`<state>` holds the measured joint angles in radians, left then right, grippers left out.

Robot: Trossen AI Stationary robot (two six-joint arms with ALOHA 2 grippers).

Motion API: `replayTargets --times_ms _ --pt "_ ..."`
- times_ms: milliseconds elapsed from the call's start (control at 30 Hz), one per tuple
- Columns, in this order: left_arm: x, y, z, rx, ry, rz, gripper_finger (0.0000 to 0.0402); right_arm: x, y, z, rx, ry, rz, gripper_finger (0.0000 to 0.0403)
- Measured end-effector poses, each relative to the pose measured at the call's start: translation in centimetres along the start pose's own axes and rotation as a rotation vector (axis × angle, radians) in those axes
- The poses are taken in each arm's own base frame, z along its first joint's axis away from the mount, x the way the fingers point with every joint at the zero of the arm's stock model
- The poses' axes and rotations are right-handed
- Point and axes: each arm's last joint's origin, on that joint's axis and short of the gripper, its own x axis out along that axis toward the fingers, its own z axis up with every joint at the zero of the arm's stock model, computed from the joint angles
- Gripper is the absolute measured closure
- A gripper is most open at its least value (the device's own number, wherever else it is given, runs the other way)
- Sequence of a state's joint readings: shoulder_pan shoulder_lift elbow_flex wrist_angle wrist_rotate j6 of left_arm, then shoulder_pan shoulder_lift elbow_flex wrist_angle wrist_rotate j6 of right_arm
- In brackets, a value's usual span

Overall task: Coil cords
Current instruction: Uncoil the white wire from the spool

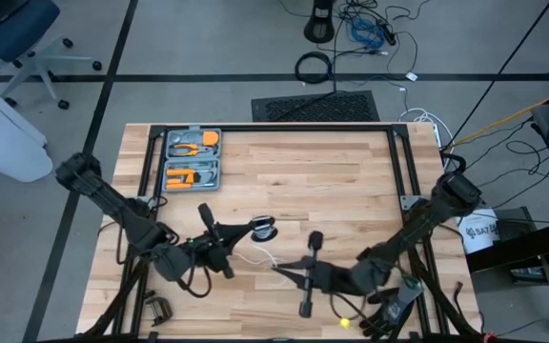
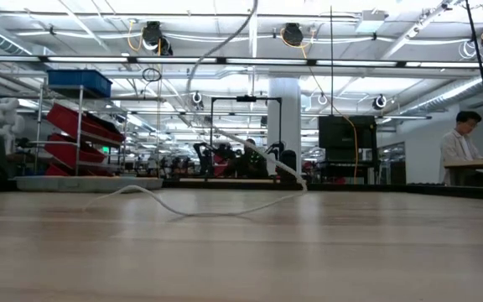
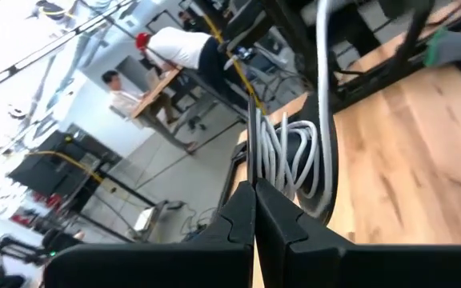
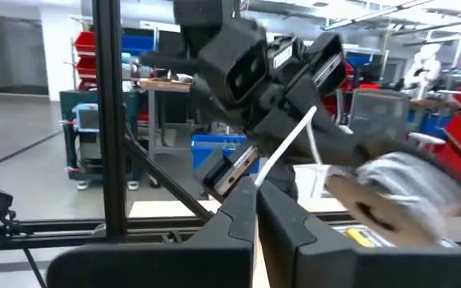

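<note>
left end effector (image 1: 239, 232) clamps reel (image 1: 265, 228); right end effector (image 1: 279, 270) pinches white cord (image 1: 255, 258); keep cord taut, wind evenly.

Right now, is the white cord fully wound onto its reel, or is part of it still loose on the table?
Partly wound. Several turns sit on the reel, but a length of white cord trails loose across the table.

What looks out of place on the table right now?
The white cord is only partly coiled: some loops sit on the reel at the left hand, while a loose tail trails across the wood to the right hand. The tool case lies open, undisturbed.
</note>
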<state>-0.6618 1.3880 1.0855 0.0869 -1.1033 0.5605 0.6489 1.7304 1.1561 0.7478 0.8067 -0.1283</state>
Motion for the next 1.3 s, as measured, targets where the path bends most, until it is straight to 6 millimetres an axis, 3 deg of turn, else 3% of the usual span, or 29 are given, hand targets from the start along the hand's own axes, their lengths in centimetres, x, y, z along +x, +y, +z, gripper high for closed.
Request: replayTargets --times_ms 333,767,1100,1300 --pt "0.7 0.5 0.8 -0.057 0.02 0.144 0.04 2.9 -1.1 -3.8 0.01 0.05 -0.026 0.0403" --pt "-2.4 0.9 3.4 -0.146 -0.104 0.095 0.04 3.1 -1.9 -6.5 -0.074 0.215 -0.182 0.0403" --pt "-5.2 0.7 5.1 -0.173 -0.228 -0.023 0.04 1.2 -1.1 -5.7 -0.14 0.251 -0.273 0.0403" --pt "-6.4 0.1 5.2 -0.09 -0.248 -0.055 0.04 -0.6 -0.5 -4.2 -0.146 0.262 -0.272 0.0403"
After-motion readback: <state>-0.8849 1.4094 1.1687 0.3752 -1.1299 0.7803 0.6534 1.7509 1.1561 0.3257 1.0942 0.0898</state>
